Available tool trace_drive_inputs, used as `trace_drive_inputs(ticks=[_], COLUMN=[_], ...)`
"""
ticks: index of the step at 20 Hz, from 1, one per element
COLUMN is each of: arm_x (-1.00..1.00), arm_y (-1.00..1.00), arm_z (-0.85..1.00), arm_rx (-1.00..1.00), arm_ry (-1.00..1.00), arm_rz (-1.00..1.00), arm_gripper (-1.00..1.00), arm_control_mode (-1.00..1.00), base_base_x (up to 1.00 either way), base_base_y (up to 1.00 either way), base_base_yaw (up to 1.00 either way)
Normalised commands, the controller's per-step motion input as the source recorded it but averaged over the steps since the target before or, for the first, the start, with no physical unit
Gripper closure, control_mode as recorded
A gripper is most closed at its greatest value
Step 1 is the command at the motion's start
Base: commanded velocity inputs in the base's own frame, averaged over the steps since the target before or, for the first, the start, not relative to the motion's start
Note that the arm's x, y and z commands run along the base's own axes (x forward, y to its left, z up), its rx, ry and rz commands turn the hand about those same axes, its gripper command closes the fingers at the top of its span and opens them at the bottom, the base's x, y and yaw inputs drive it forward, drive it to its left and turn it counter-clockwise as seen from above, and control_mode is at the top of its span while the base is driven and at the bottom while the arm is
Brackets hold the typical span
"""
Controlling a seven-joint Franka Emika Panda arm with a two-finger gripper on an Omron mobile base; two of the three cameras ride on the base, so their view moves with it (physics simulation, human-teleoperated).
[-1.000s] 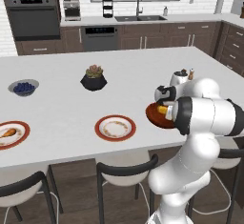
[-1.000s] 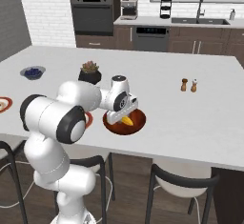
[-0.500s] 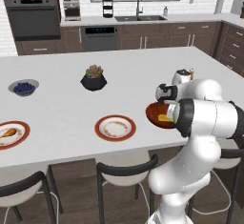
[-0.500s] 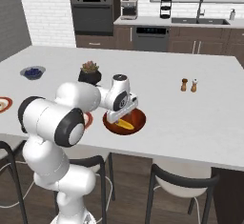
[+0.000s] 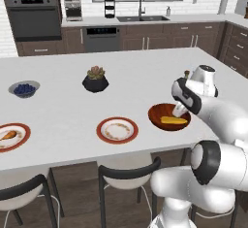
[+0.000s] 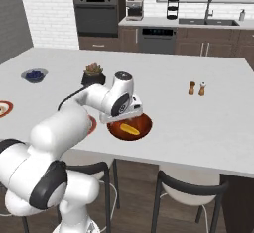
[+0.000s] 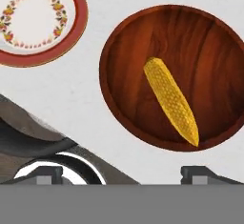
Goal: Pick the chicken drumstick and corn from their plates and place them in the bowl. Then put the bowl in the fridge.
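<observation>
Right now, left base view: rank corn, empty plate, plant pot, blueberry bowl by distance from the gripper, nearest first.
1. corn: in the bowl, directly under the open gripper.
2. empty plate: left of the bowl, near the counter's front edge.
3. plant pot: farther back and left.
4. blueberry bowl: far left.

Yellow corn point(image 7: 171, 99); reddish-brown wood-grain bowl point(image 7: 128, 51); red-rimmed floral plate point(image 7: 35, 20).

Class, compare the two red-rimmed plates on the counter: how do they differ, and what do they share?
The near plate, beside the bowl, is bare; the far plate at the counter's left end carries the chicken drumstick. The near plate shows whole; the far plate is cut by the picture's edge. Both are round and flat, with red rims and white centres.
</observation>
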Motion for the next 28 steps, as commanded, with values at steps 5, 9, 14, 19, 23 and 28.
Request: trace_drive_inputs(ticks=[5,9,14,19,23,28], arm_x=[-0.68,-0.97,-0.4,0.0,0.0,0.0], arm_y=[0.53,0.26,0.02,0.0,0.0,0.0], arm_z=[0.46,0.11,0.0,0.0,0.0,0.0], arm_rx=[0.07,-0.01,0.0,0.0,0.0,0.0], arm_ry=[0.11,-0.01,-0.04,0.0,0.0,0.0], arm_rz=[-0.32,0.0,0.0,0.0,0.0,0.0], arm_gripper=[-1.0,-1.0,-1.0,-1.0,-1.0,-1.0], arm_control_mode=[-1.0,-1.0,1.0,1.0,1.0,1.0], base_base_x=[0.0,0.0,-0.51,-0.63,-0.51,-0.09], base_base_y=[0.0,0.0,0.42,1.0,1.0,1.0], base_base_yaw=[0.0,0.0,-0.03,-0.18,-0.15,-0.11])
